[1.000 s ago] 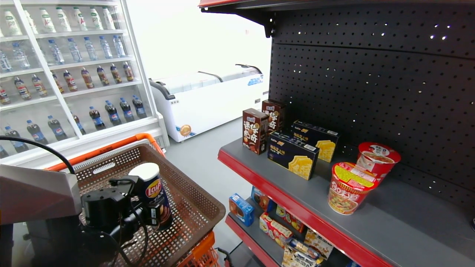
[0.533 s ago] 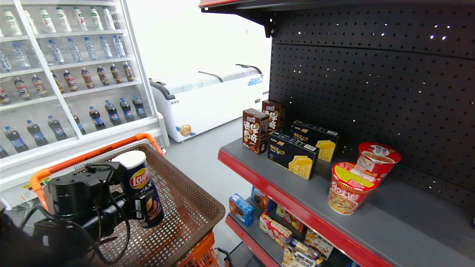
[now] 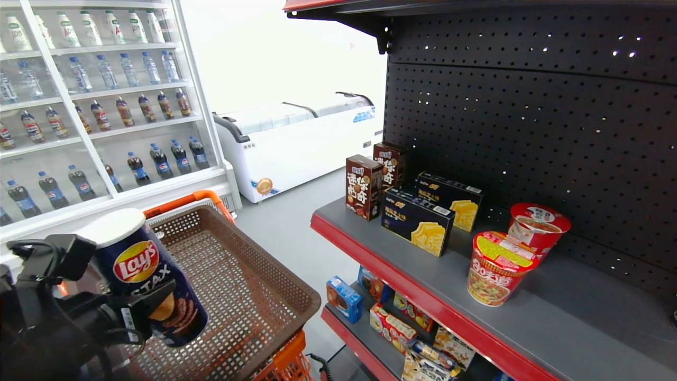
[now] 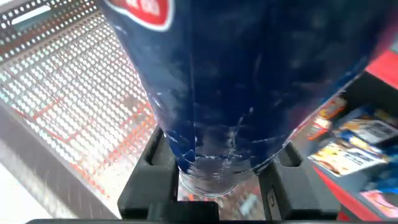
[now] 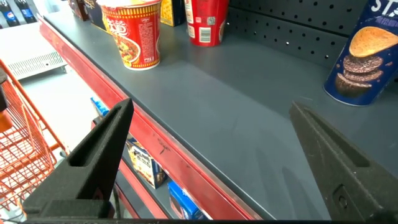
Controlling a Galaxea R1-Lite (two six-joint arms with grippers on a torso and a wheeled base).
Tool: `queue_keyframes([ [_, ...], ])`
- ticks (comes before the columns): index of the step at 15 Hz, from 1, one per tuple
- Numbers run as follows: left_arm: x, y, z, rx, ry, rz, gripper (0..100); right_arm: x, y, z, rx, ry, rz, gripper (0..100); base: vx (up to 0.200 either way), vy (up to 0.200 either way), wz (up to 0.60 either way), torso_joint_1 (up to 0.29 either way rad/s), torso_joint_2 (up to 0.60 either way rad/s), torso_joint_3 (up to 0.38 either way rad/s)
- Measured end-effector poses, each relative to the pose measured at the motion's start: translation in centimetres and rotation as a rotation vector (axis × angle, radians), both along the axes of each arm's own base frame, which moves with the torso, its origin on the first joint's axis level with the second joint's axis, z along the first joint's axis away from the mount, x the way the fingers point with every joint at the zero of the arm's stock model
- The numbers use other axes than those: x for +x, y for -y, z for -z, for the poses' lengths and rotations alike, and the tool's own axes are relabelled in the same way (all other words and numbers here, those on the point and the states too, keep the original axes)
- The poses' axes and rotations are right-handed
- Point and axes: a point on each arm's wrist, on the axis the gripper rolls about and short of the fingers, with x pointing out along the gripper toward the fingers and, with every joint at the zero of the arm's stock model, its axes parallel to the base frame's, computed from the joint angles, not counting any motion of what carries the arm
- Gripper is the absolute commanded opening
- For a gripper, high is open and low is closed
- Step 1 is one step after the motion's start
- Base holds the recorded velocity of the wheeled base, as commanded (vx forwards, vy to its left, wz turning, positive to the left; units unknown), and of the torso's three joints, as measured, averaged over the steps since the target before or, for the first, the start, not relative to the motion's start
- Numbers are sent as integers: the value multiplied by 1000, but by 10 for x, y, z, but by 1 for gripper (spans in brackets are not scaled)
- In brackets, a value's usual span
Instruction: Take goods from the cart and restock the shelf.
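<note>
chip can (image 3: pixel 142 269) lifted from cart (image 3: pixel 253 253), left claw (image 3: pixel 119 278) gripping

The chip can (image 3: pixel 135 264) is glossy, the shelf (image 3: pixel 555 317) matt, probably metal.

Left arm (image 3: pixel 47 323) matte black, bulky, with rounded housings; thin black cables (image 3: pixel 24 245) loop over its wrist; a square black block (image 3: pixel 71 254) beside them; a small white barcode label (image 3: pixel 127 317) near one finger. Left gripper (image 4: pixel 217 158): flat, square-edged black fingers (image 4: pixel 149 168); right gripper (image 5: pixel 211 106): long black wedges tapering to blunt tips.
</note>
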Motion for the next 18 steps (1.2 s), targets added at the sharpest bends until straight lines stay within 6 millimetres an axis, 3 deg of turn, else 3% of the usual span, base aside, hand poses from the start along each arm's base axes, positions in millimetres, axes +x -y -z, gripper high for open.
queue_keyframes([
  [3,-29,-2,2,-11,34,6,0,0,0,0,1,0,0,100,0,0,0,0,0,0],
  [12,-73,-5,11,-20,88,16,0,0,0,0,0,0,0,100,0,0,0,0,0,0],
  [18,-117,-8,21,-35,100,63,0,0,0,0,0,0,0,100,0,0,0,0,0,0],
])
